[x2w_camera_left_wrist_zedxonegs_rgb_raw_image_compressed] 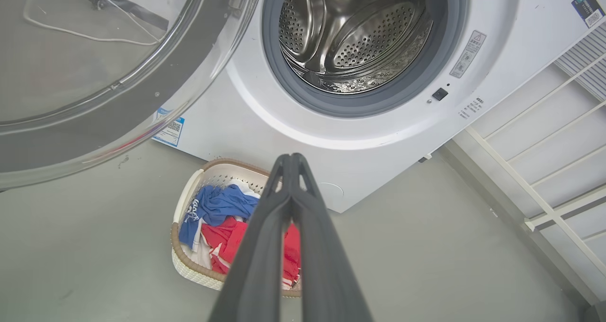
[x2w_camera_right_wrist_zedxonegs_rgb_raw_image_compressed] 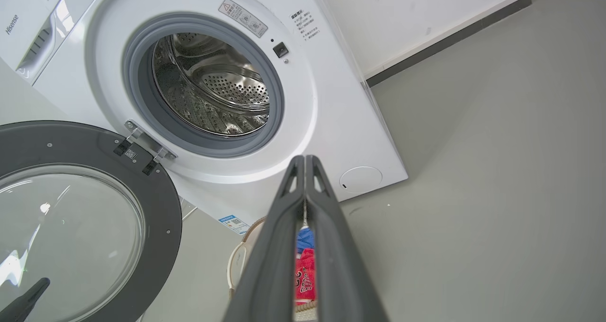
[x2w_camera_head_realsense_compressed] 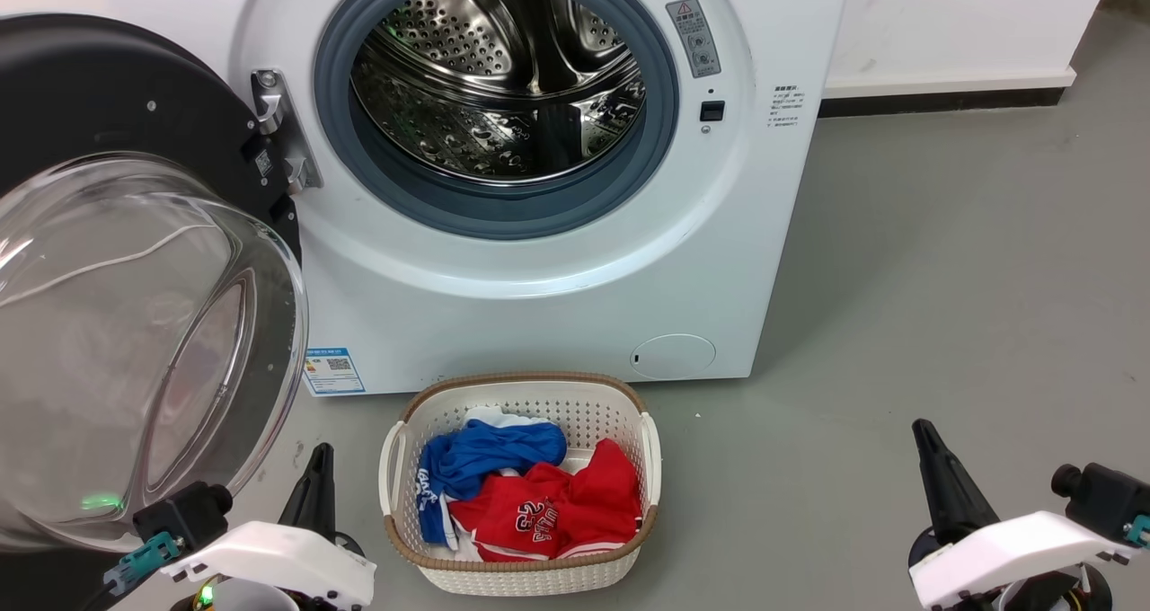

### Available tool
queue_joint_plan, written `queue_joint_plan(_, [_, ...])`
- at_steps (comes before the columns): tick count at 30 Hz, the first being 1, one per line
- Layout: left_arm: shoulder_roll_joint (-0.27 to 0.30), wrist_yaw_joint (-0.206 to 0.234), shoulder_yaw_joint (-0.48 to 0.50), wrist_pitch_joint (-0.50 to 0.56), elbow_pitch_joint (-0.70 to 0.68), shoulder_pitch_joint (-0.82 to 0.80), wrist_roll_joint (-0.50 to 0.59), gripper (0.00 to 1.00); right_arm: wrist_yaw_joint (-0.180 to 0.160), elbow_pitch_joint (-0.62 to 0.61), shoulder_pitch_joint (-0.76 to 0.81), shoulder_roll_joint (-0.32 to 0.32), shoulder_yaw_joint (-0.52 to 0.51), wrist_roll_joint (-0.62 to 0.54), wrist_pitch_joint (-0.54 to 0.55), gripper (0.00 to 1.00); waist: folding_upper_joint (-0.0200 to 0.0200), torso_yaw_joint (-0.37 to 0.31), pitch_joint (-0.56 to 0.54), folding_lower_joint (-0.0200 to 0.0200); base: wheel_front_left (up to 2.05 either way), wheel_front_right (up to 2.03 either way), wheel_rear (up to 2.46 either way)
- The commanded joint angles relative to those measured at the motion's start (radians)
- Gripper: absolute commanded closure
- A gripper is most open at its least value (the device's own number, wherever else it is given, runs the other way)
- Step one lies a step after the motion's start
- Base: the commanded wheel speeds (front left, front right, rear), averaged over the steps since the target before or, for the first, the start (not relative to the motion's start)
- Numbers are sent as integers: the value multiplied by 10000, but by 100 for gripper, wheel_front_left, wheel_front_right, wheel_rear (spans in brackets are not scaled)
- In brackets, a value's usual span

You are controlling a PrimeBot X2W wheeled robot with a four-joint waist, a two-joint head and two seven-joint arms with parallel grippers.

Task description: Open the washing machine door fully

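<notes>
The white washing machine (x2w_camera_head_realsense_compressed: 557, 261) stands ahead with its steel drum (x2w_camera_head_realsense_compressed: 499, 81) exposed inside a grey rubber ring. The washing machine door (x2w_camera_head_realsense_compressed: 135, 323), black with a clear bulging glass bowl, is swung wide to the left on its hinge (x2w_camera_head_realsense_compressed: 283, 135); it also appears in the left wrist view (x2w_camera_left_wrist_zedxonegs_rgb_raw_image_compressed: 94, 85) and the right wrist view (x2w_camera_right_wrist_zedxonegs_rgb_raw_image_compressed: 80, 218). My left gripper (x2w_camera_head_realsense_compressed: 319, 454) sits low at the lower left, just right of the door's glass, fingers shut (x2w_camera_left_wrist_zedxonegs_rgb_raw_image_compressed: 291, 158) with nothing held. My right gripper (x2w_camera_head_realsense_compressed: 925, 436) rests at the lower right, shut (x2w_camera_right_wrist_zedxonegs_rgb_raw_image_compressed: 303, 158) and holding nothing.
A white woven-rimmed laundry basket (x2w_camera_head_realsense_compressed: 629, 404) with blue and red clothes (x2w_camera_head_realsense_compressed: 530, 494) stands on the grey floor in front of the machine, between my grippers. A white wall with a dark skirting (x2w_camera_head_realsense_compressed: 943, 99) runs at the back right. A white rack (x2w_camera_left_wrist_zedxonegs_rgb_raw_image_compressed: 544, 170) stands right of the machine.
</notes>
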Motion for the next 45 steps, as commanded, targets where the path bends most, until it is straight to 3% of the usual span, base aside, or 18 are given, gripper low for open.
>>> queue_joint_plan(1, [-26, -133, 225, 87, -82, -303, -307, 100, 2, -81, -335, 0, -44, 439, 54, 100, 0, 10, 7, 0, 0, 0, 0])
queue_joint_plan(45, [-1282, -1506, 2018, 1433, 151, -560, -4188, 100, 1, 504, -873, -1, -433, 5854, 591, 100, 0, 243, 168, 0, 0, 0, 0])
